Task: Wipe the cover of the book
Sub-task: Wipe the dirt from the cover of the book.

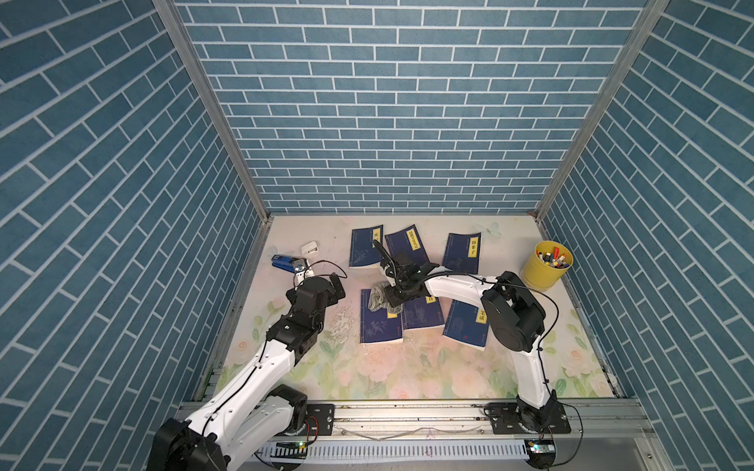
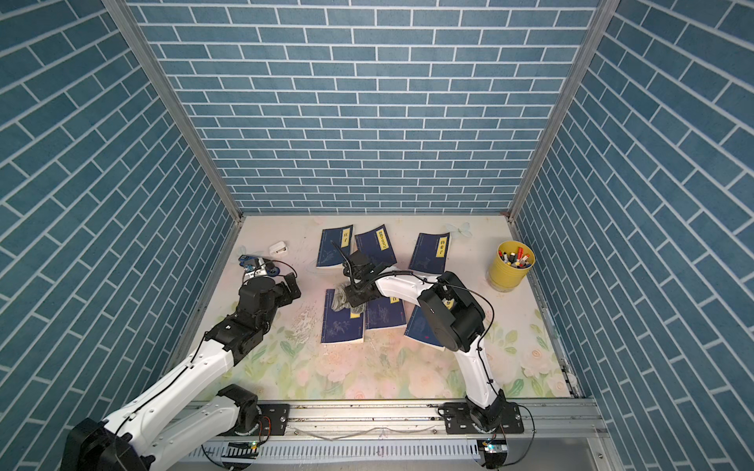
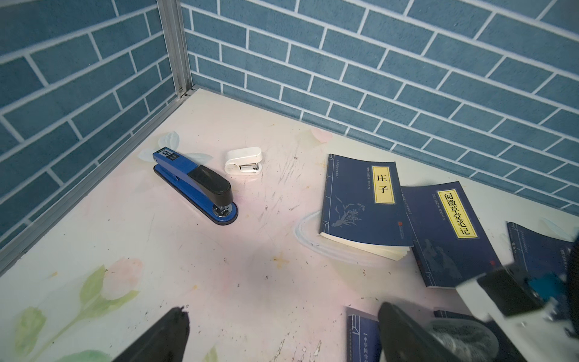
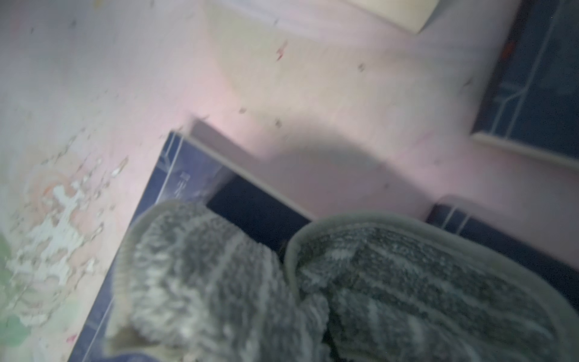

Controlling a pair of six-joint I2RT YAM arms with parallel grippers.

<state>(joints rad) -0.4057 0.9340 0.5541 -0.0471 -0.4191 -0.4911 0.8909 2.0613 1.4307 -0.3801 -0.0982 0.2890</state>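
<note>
While the left gripper [image 3: 282, 316] gapes empty, the right gripper [image 1: 391, 301] clamps a grey cloth [image 4: 200, 266] on the book [image 1: 379, 328].

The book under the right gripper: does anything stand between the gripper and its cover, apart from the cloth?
Nothing visible does. The right gripper holds only the grey cloth on the far end of the book. The rest of its cover lies bare toward the near edge.
</note>
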